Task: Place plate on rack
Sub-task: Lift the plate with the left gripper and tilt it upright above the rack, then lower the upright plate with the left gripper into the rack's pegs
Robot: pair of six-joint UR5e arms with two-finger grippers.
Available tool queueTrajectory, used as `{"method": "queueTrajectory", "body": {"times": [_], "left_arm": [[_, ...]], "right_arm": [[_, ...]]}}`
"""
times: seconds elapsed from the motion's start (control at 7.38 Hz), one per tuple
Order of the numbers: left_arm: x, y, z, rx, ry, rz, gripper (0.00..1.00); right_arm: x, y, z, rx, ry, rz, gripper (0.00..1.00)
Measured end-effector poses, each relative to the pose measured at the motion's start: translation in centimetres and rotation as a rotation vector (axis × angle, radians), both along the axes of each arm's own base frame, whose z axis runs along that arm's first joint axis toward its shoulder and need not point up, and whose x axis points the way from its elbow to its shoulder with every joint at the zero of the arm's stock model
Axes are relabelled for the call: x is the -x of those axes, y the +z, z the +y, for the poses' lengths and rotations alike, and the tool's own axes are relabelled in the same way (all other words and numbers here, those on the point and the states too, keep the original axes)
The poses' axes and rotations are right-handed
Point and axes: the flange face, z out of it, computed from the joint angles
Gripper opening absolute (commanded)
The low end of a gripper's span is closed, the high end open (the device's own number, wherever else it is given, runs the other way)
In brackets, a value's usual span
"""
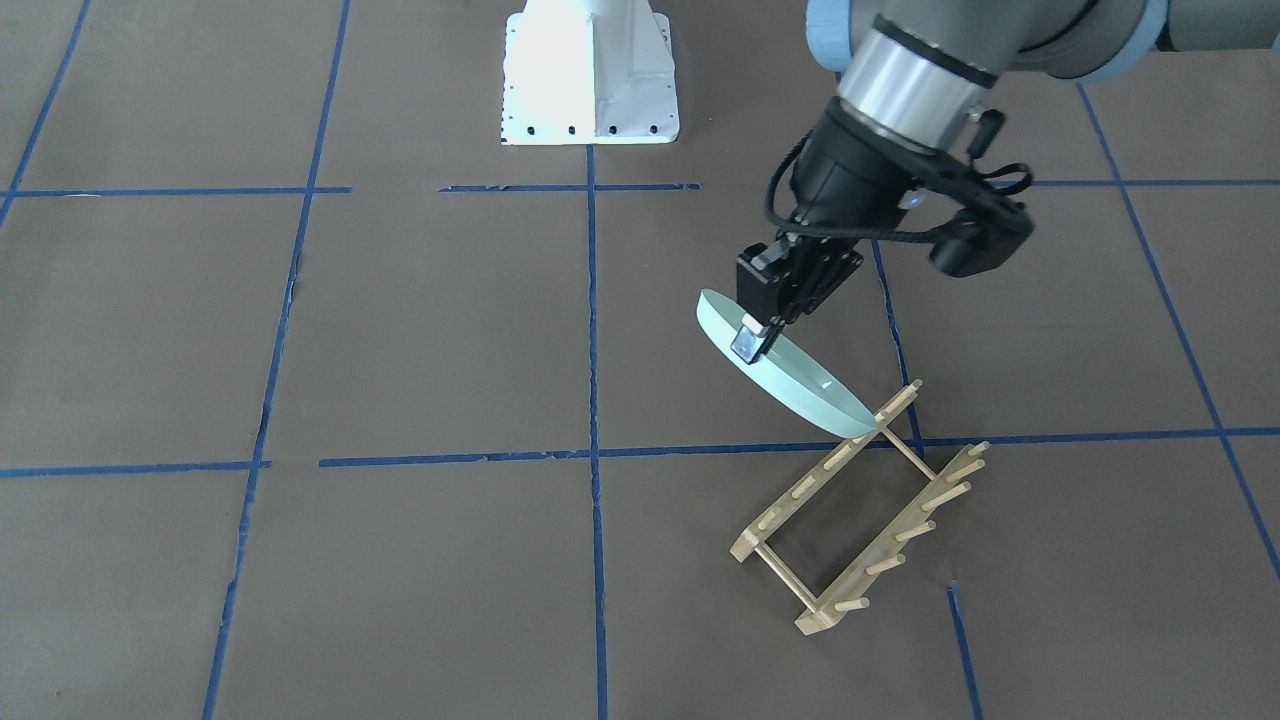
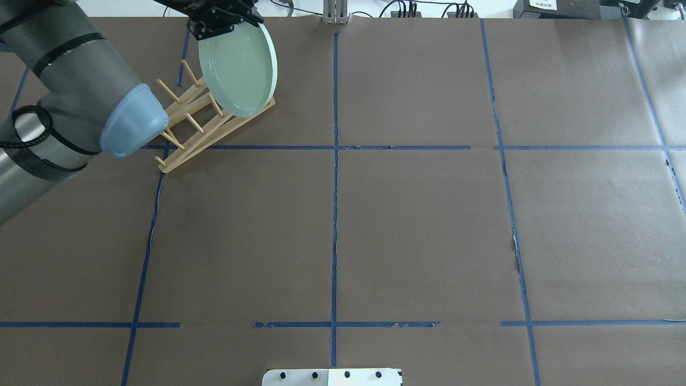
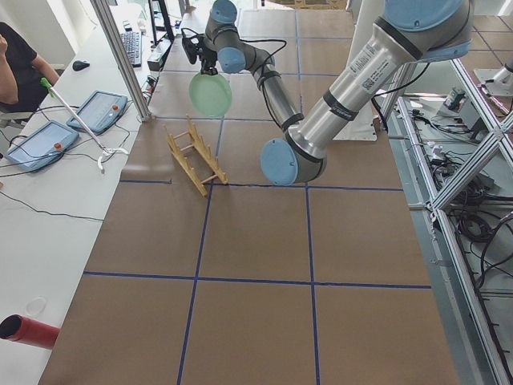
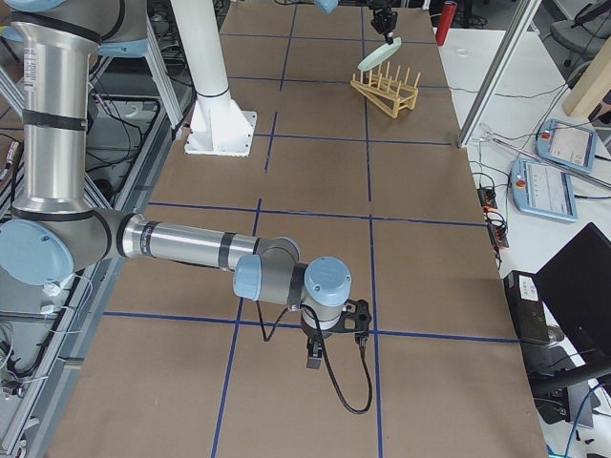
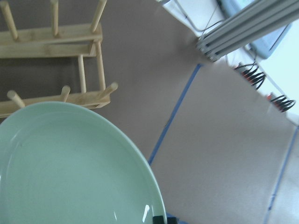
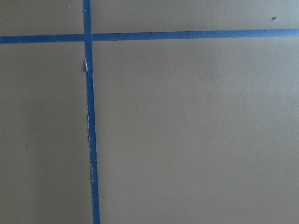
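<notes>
Left claw (image 1: 757, 333) is clamped on the upper rim of the plate (image 1: 800, 388). On the brown desk (image 1: 400, 340) stands the rack (image 1: 860, 525), and the plate hangs tilted above one end of it, not seated between the pegs. Right claw (image 4: 315, 361), well apart, points down at the desk; whether it is wide or narrow cannot be told.

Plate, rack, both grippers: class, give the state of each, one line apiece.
plate, tilted on edge, held in the air above the rack's end.
rack, standing upright, no plate in it.
left gripper, shut on the plate's rim.
right gripper, open or shut: cannot tell.
</notes>
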Motion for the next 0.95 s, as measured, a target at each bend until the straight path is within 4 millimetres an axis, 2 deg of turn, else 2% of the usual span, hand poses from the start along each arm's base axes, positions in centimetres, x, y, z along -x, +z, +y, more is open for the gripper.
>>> {"method": "queueTrajectory", "body": {"times": [0.14,0.27,0.54,0.81,0.95], "left_arm": [[3.0,1.8,-0.4,-0.045,-0.073,0.130,0.00],[4.6,4.0,-1.3,-0.090,-0.143,0.223,0.00],[5.1,8.7,-3.6,-0.167,-0.220,0.305,0.00],[4.8,12.8,-4.3,-0.233,-0.225,0.282,0.00],[4.7,14.0,-4.3,-0.260,-0.222,0.271,0.00]], "right_arm": [[0.0,0.0,0.0,0.000,0.000,0.000,1.00],[0.0,0.0,0.0,0.000,0.000,0.000,1.00],[0.0,0.0,0.0,0.000,0.000,0.000,1.00],[0.0,0.0,0.0,0.000,0.000,0.000,1.00],[0.0,0.0,0.0,0.001,0.000,0.000,1.00]]}}
